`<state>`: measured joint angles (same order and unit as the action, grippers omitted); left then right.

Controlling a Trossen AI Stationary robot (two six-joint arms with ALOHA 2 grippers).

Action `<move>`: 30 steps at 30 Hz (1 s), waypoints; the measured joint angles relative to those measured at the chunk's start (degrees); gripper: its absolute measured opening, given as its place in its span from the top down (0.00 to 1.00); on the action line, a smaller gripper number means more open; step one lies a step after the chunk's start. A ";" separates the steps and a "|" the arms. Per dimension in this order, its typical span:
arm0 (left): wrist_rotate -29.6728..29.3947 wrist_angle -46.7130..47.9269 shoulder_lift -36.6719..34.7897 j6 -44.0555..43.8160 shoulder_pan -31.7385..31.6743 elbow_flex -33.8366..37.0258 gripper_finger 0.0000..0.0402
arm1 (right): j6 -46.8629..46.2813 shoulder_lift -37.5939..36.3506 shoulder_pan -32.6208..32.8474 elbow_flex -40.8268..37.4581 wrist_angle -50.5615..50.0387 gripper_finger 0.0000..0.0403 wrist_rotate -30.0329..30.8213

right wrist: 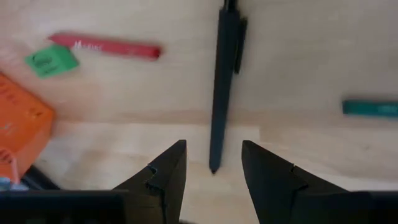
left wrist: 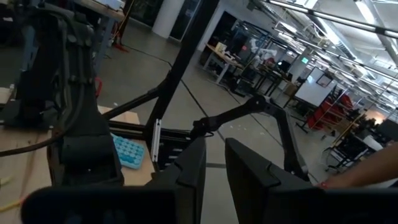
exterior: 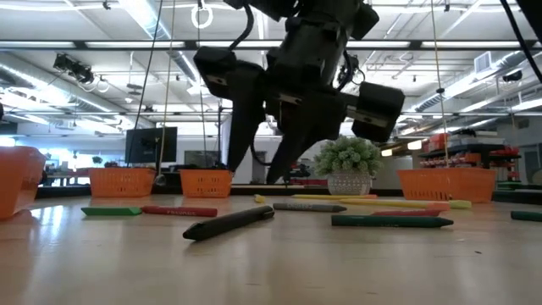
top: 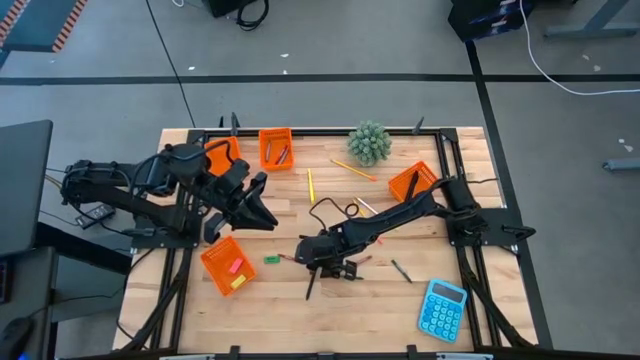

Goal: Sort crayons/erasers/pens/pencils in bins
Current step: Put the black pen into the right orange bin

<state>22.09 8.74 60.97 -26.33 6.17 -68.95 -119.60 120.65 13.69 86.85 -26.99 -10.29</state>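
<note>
While right tool (right wrist: 213, 163) gapes over pen (right wrist: 222, 87) | bare boards around (crayons apart)

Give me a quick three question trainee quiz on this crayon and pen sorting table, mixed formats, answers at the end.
1. True or false: the right gripper hangs with open jaws over the black pen.
2. Multiple choice: the calculator is A) orange, B) blue, C) green.
3. Fill in: the crayon beside the green eraser is ___.

Key: 1 true; 2 B; 3 red.
</note>
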 joint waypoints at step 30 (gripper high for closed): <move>0.07 3.72 -0.62 -0.05 0.00 0.00 0.80 | 4.28 1.50 -0.83 -1.16 -3.13 0.60 3.85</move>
<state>22.15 12.46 60.35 -26.37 6.17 -68.95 -115.32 122.15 12.86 85.69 -30.12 -6.44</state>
